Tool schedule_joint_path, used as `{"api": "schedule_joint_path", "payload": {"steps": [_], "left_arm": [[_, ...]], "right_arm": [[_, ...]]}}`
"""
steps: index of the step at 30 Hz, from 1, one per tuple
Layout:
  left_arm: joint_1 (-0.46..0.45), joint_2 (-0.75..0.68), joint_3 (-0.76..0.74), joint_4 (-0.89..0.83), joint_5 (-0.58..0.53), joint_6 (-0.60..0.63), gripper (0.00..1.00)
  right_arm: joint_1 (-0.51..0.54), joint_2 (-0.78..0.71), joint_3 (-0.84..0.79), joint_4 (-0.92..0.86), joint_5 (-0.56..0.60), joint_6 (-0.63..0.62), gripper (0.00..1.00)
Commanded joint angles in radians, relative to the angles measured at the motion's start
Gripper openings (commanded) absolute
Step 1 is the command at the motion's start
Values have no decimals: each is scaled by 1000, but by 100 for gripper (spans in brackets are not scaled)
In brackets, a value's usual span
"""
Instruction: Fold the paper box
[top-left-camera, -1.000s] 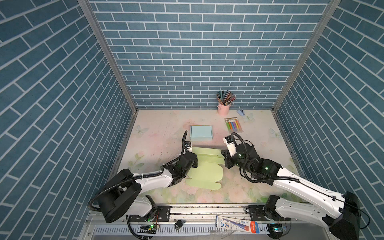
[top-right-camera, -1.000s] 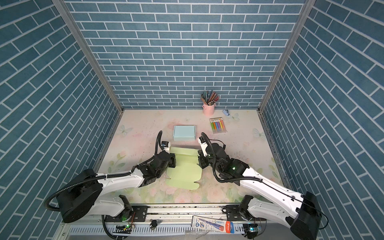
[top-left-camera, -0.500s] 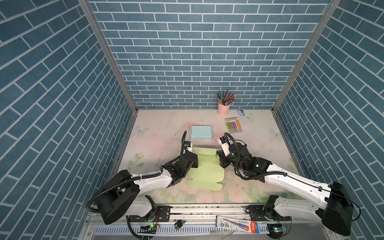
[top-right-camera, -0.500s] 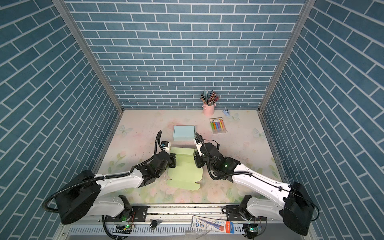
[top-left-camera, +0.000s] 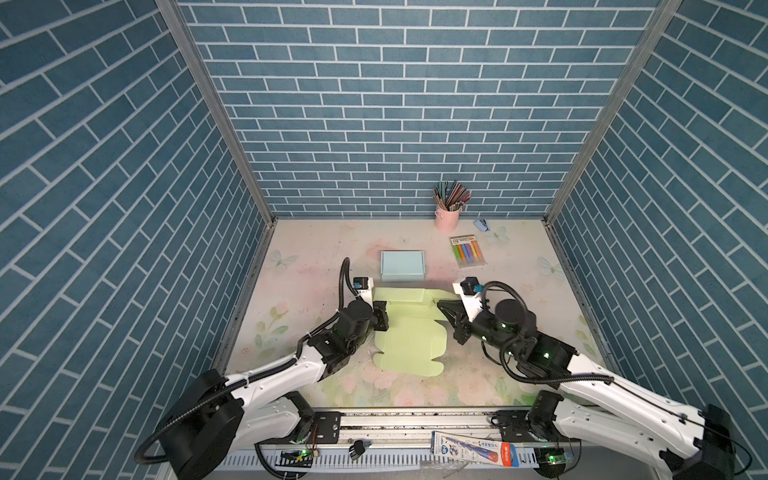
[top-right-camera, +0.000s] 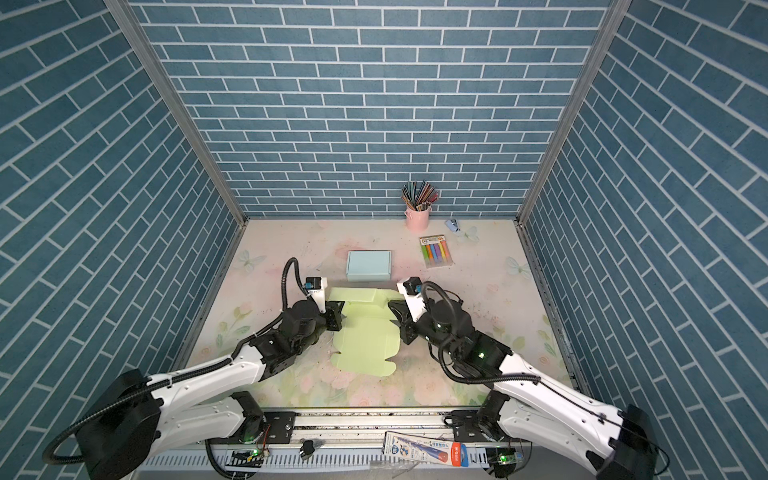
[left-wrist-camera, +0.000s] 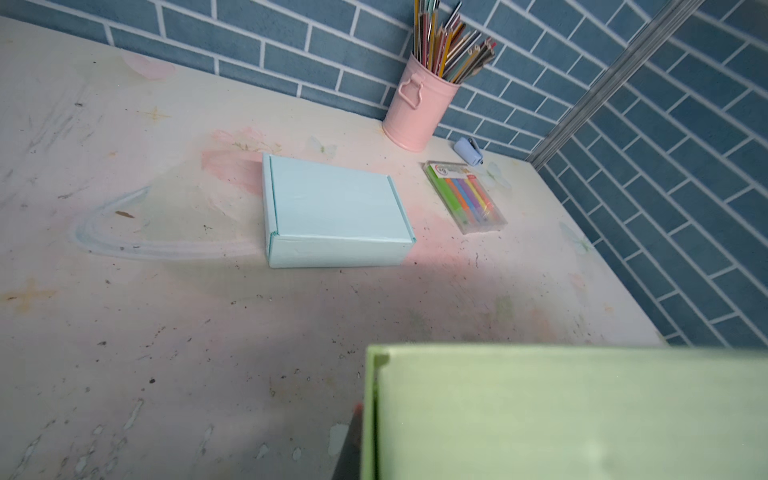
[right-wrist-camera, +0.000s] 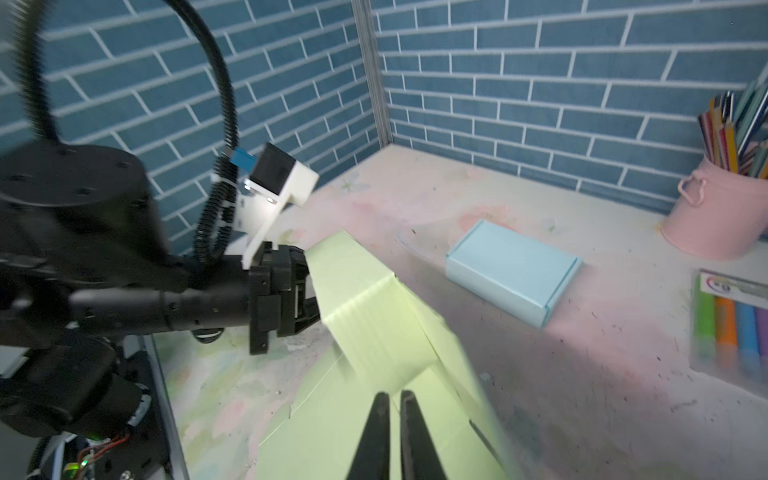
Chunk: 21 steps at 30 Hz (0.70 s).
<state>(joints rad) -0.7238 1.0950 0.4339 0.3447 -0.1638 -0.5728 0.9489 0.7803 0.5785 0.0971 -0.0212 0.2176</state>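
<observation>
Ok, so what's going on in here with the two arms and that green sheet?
Two robot arms are folding a green paper box blank on the table. The left gripper has its jaws shut on the left end of the raised far panel. The right gripper is at the blank's right side, jaws barely apart, holding nothing. A closed blue box lies behind.

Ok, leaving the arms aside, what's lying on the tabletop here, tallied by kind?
Paper boxes: 2, the green box, still mostly flat, and the light blue box, closed
Cups of pencils: 1, the pink cup
Marker packs: 1, the marker pack
Unidentified: 1, a small blue thing by the back wall
Total: 5
</observation>
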Motion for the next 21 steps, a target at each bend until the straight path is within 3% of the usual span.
{"api": "schedule_joint_path", "payload": {"steps": [1,7,12,16,21], "left_arm": [[61,-71,-27,-20,98,-18,0],[123,-194,-27,-62,179,-9,0],[128,-216,-5,-54,268,-9,0],[128,-206,-7,-29,319,-21,0],[128,-182,-22,13,335,-34,0]], "right_arm": [[2,-122,-75,104,-56,-27,16],[-35,-266,-224,246,-60,54,18],[-124,-196,-291,435,-221,139,16],[-126,-100,-266,564,-331,153,13],[-121,9,-218,590,-424,131,11]]}}
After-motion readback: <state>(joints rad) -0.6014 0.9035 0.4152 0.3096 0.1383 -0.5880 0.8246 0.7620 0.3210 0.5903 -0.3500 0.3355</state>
